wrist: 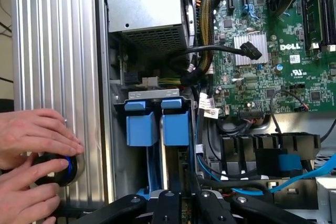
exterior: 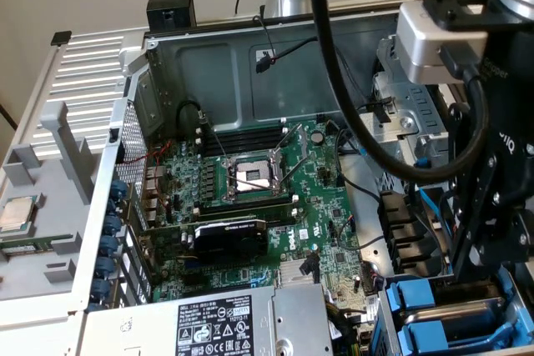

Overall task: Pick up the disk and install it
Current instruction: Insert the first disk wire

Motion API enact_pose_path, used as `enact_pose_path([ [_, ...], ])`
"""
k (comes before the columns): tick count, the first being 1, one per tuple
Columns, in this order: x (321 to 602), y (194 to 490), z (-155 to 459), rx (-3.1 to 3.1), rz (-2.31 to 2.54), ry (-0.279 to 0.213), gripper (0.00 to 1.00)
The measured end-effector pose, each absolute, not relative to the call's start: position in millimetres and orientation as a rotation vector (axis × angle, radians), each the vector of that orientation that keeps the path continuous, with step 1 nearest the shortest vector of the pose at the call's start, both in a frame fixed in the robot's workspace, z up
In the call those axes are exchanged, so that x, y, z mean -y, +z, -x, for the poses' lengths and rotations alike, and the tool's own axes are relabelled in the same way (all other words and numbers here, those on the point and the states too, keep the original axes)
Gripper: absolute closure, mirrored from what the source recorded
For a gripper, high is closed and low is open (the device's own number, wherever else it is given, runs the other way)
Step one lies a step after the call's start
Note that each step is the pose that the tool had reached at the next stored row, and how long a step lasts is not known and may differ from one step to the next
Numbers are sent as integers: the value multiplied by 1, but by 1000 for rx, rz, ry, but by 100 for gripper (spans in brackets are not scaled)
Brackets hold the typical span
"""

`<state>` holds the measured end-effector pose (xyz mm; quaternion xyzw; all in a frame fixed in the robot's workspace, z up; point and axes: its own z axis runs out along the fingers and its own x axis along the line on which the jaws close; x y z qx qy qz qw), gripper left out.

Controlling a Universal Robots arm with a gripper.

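The disk (wrist: pixel 174 129) stands edge-on in the drive bay of the open computer case. Its blue carrier end faces the power supply, and a second blue carrier (wrist: pixel 140 125) sits right beside it. In the exterior view the disk (exterior: pixel 420 298) is at the lower right of the case, the upper of two blue carriers. My gripper (wrist: pixel 181 205) reaches down into the bay right over the disk. Its black fingers are drawn close together on the disk's thin edge. In the exterior view the gripper (exterior: pixel 474 283) dips behind that carrier.
The motherboard (exterior: pixel 275 198) with its open processor socket fills the case's middle. The power supply (exterior: pixel 242 323) lies next to the bay. Black and blue cables (wrist: pixel 247 166) run beside the gripper. A person's hands (wrist: pixel 37 140) hold a black knob with a blue ring (wrist: pixel 64 169) outside the case wall.
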<state>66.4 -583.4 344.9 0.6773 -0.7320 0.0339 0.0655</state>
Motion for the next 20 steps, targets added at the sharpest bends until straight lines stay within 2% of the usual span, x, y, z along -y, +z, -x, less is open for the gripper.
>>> enact_pose_path([
  [6, 590, 345, -66, 2229, -2065, 56, 83],
  [20, 590, 342, -66, 2230, -2066, 55, 83],
])
